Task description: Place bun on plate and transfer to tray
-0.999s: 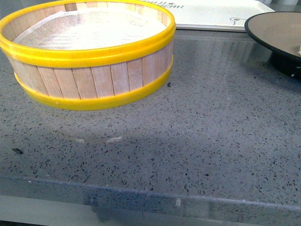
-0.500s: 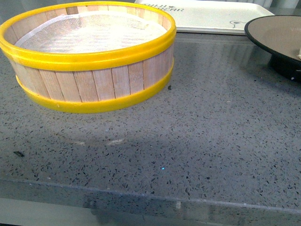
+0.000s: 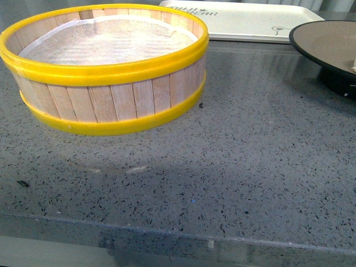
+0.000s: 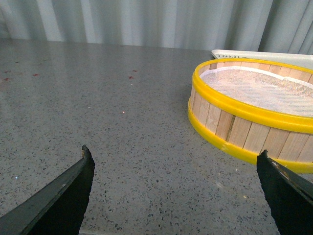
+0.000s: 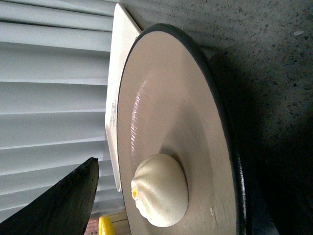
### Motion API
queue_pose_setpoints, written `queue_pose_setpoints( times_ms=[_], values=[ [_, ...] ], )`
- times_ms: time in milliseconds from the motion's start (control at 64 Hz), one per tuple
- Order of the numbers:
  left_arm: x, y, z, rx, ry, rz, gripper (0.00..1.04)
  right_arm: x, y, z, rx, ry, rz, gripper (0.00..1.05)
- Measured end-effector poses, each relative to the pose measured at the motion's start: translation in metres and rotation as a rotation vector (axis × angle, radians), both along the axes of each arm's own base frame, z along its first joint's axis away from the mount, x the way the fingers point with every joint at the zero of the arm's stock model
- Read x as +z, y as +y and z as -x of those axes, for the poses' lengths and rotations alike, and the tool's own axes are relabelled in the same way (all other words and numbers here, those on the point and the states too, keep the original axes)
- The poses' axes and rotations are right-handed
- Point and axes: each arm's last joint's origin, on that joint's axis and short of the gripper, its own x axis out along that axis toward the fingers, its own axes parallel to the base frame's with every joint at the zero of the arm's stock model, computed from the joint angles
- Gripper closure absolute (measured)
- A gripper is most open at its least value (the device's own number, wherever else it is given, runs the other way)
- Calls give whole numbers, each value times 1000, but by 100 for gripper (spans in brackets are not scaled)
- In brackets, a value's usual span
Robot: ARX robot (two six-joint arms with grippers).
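Your left gripper [image 4: 175, 152] is spread wide. Its two dark fingers [image 4: 63, 196] stand far apart with nothing between them, hanging over bare grey speckled counter [image 4: 98, 107]. Just past it on that side you have the wooden steamer basket [image 4: 244, 132] with yellow bands. The white mesh cloth [image 4: 254, 88] lies inside the basket and no bun is on it.

Of your right gripper [image 5: 73, 196] you see both dark fingers, so you can tell that it is open. One finger sits beside the plate [image 5: 166, 88], on the tray's side of the rim, and it is unclear whether it touches the plate.

The bun [image 5: 160, 190] rests on the grey-tan inside of the plate, away from the centre and not at the black rim. It has a small yellow spot on one edge.

In the front view the plate stands on its black foot at the far right of the counter. The cream tray [image 3: 245, 19] lies behind it along the back, and the plate's rim overlaps the tray's right corner in that view. The basket fills the left.
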Motion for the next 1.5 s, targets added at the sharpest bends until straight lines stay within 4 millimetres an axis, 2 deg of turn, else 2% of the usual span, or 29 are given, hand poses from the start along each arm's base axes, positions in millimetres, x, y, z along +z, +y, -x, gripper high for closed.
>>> queue_pose_setpoints(
  times_ms=[62,109,172,640,999,1171,1311,1499],
  values=[
    [0,0,0,0,0,0,7,-1,0,0,-2,5,-6,11],
    [0,0,0,0,0,0,7,-1,0,0,-1,8,-7,18],
    [0,0,0,0,0,0,7,-2,0,0,2,11,-9,30],
    [0,0,0,0,0,0,7,-4,2,-6,28,8,-6,101],
    [0,0,0,0,0,0,7,-1,5,-7,51,-4,-14,102],
    [0,0,0,0,0,0,7,13,4,-13,52,-40,0,102],
    [0,0,0,0,0,0,7,38,-1,-28,47,-111,32,102],
    [0,0,0,0,0,0,7,68,-11,-68,46,-165,87,102]
  ],
)
